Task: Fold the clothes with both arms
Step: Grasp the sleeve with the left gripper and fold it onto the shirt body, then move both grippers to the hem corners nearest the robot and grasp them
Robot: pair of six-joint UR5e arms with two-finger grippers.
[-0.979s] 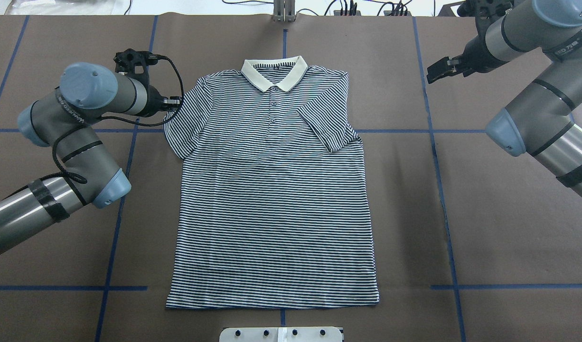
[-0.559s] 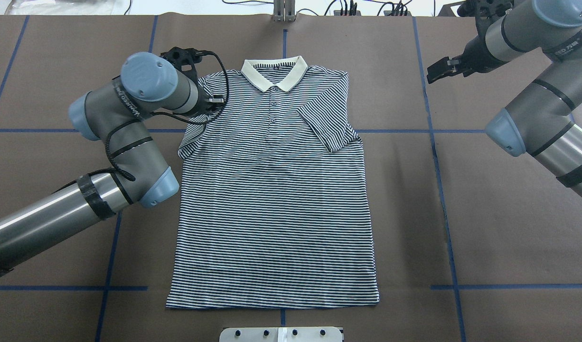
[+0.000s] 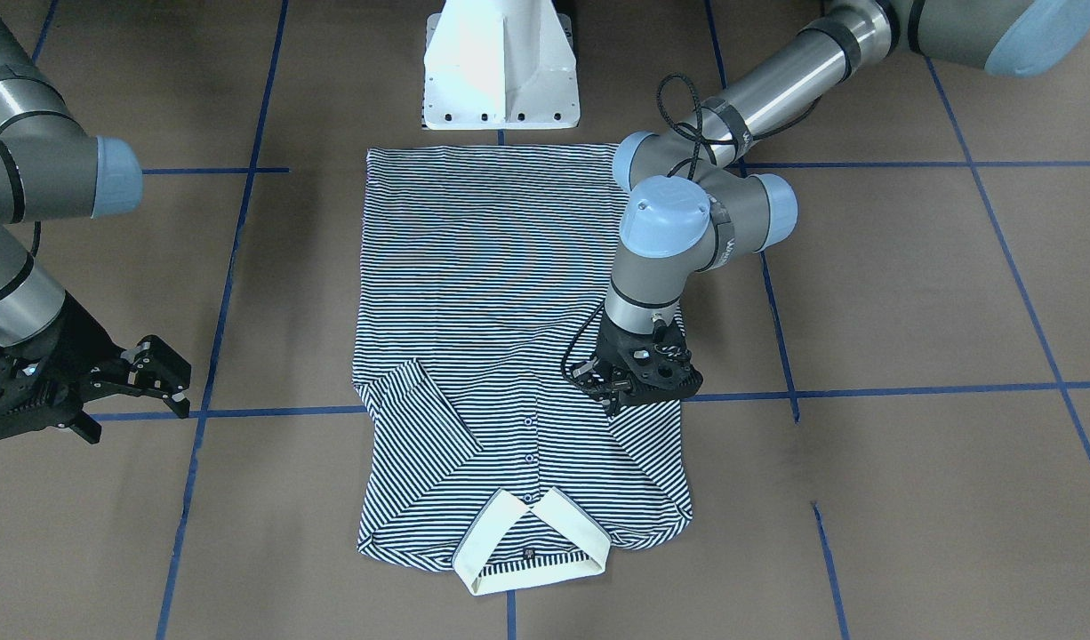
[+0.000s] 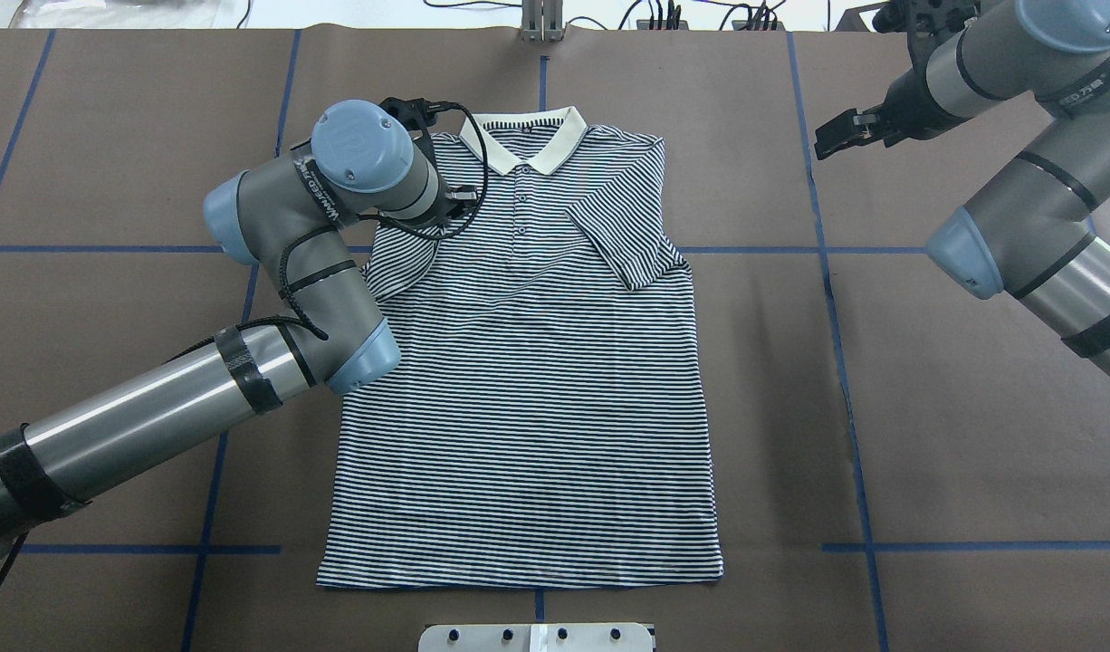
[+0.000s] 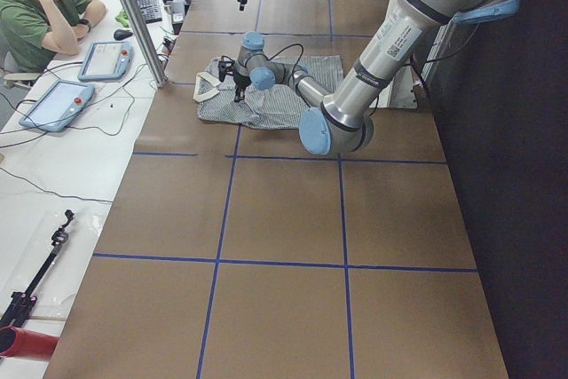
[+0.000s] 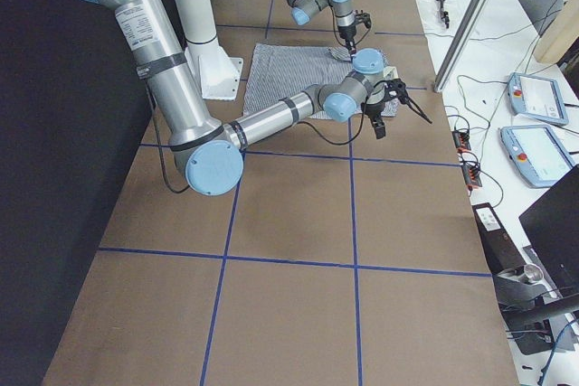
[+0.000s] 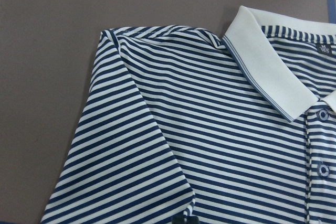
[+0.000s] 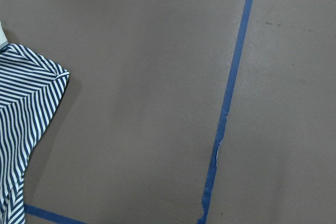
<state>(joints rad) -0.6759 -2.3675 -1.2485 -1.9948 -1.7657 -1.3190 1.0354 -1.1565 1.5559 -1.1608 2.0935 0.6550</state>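
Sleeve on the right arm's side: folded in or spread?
Folded in: the sleeve lies diagonally on the front of the polo shirt, cuff toward the buttons.

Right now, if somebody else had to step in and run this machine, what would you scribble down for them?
Left end effector: low over the navy-and-white striped polo shirt, apparently shut on the hem of its left-side sleeve, which is drawn inward over the chest.
Right end effector: open, empty, hovering above the brown table beside the shirt's shoulder.
Shirt: flat, face up, cream collar away from the robot's base.
Done: right-side sleeve lies folded onto the chest.
Left to do: set down and release the left-side sleeve, then fold the body.
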